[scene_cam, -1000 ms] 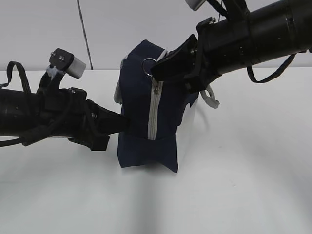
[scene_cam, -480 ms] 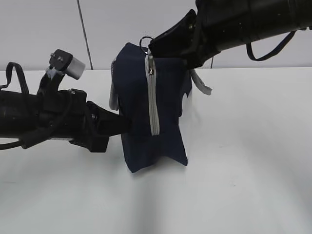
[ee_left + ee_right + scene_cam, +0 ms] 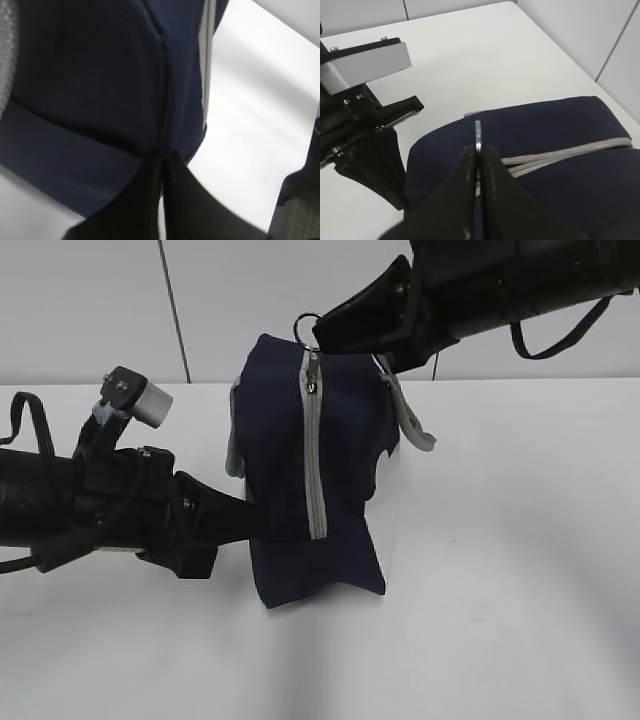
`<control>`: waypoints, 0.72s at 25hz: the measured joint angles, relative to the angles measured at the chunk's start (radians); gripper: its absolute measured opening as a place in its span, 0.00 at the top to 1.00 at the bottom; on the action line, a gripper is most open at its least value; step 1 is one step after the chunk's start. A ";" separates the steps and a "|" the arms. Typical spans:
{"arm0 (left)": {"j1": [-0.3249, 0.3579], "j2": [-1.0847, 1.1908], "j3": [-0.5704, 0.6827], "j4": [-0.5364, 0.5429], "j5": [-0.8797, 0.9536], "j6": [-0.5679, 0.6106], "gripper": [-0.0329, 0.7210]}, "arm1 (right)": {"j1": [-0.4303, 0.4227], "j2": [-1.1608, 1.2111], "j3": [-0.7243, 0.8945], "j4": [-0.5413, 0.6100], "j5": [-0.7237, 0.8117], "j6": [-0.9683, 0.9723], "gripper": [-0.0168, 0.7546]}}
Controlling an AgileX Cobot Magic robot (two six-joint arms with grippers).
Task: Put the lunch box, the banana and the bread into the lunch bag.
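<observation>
We pinch the bag [image 3: 300, 470], held up off the table [image 3: 500, 590], with our left gripper [image 3: 255, 518] clamped on its side fabric and our right gripper [image 3: 478, 167] clamped on its ring pull [image 3: 478, 136].

A white counter [image 3: 520, 570] fills the lower part of the exterior view, smooth and matte, with soft grey shadows across its near surface. Behind it stands a pale grey wall [image 3: 90, 300]; a thin dark vertical seam [image 3: 174, 310] runs down it to the counter's far edge. In the right wrist view the same white surface shows a rounded corner at the upper right, and beyond that corner pale wall panels [image 3: 580, 35] are split by thin dark joint lines. In the left wrist view a bright strip of the counter lies at the right, slightly blurred.
</observation>
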State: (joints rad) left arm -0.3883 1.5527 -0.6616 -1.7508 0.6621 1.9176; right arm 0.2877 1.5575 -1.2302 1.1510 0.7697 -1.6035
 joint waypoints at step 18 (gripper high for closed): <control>0.000 0.000 0.006 0.035 0.019 -0.064 0.96 | -0.090 0.231 -0.263 -0.012 0.213 0.118 1.00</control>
State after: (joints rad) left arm -0.3883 1.5527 -0.6559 -1.7156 0.6807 1.8531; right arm 0.1972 1.7888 -1.4931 1.1390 0.9827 -1.4855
